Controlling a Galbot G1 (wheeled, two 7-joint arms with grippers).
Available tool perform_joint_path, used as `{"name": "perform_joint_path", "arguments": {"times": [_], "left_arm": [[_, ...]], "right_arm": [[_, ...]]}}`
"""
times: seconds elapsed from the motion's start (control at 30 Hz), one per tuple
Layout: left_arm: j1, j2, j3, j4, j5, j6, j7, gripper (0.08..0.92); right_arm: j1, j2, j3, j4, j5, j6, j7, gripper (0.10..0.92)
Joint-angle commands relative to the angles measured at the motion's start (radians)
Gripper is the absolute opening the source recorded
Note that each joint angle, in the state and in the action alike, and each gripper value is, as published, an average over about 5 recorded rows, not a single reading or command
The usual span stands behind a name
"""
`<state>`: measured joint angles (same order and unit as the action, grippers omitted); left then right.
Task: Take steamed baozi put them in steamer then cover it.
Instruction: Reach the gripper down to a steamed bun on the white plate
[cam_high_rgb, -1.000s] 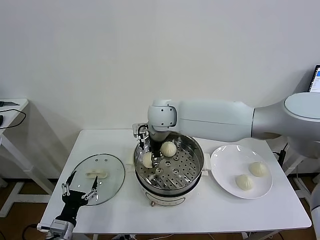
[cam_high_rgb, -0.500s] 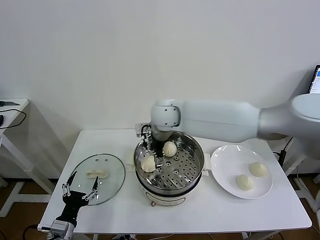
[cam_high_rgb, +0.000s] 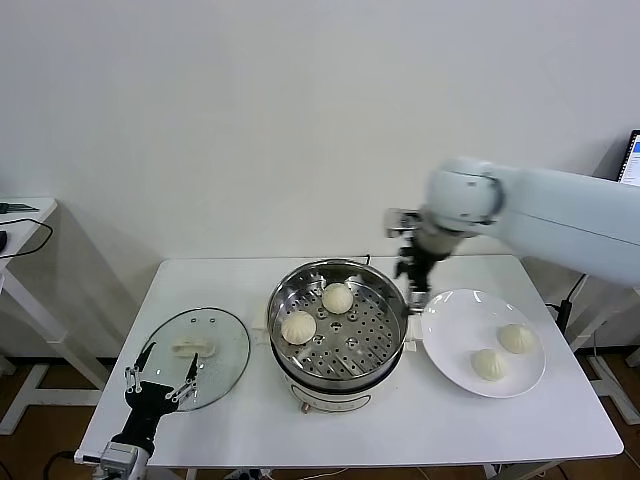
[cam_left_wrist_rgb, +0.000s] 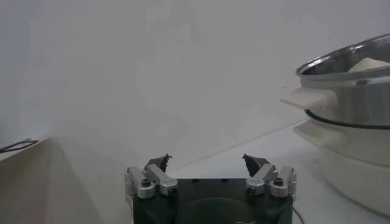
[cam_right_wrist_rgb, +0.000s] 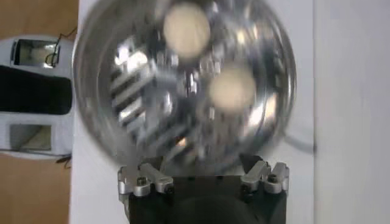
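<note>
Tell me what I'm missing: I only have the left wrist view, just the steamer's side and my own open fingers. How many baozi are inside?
Observer: Two baozi sit on the tray in the steamer.
Operator: And the others?
Observer: Two more lie on the white plate, to the right of the steamer.
Operator: Where's the right gripper?
Observer: The right gripper hangs open and empty between steamer and plate.
Operator: And the cover?
Observer: The cover lies flat on the table, left of the steamer, just beyond the left gripper.
</note>
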<state>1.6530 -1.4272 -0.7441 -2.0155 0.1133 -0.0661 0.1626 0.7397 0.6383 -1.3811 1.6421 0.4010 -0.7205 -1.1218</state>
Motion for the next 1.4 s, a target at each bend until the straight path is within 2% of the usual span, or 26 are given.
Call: {"name": "perform_joint_path", "arguments": {"times": [0.03,0.27,0.53,1.4], "left_arm": [[0.005,-0.003,0.004,-0.002,0.003,-0.001,0.0,0.823],[0.007,-0.009,0.004,0.002,0.004,-0.003,-0.001,0.823],[0.009,-0.017,0.004,0.007,0.008,-0.002,-0.005,0.823],[0.007,-0.022,0.005,0.024,0.018,-0.006,-0.006,0.823]], "right_arm": [[-0.157,-0.31,0.055,-0.035,-0.304,0.365,-0.122,0.823],[-0.473,-0.285,0.326,-0.179,-0.459,0.507,-0.113,0.823],[-0.738,-0.203,0.538,-0.3,-0.523,0.566,-0.099,0.823],[-0.932,-0.086,0.723,-0.376,-0.554,0.513,-0.029,0.823]]}}
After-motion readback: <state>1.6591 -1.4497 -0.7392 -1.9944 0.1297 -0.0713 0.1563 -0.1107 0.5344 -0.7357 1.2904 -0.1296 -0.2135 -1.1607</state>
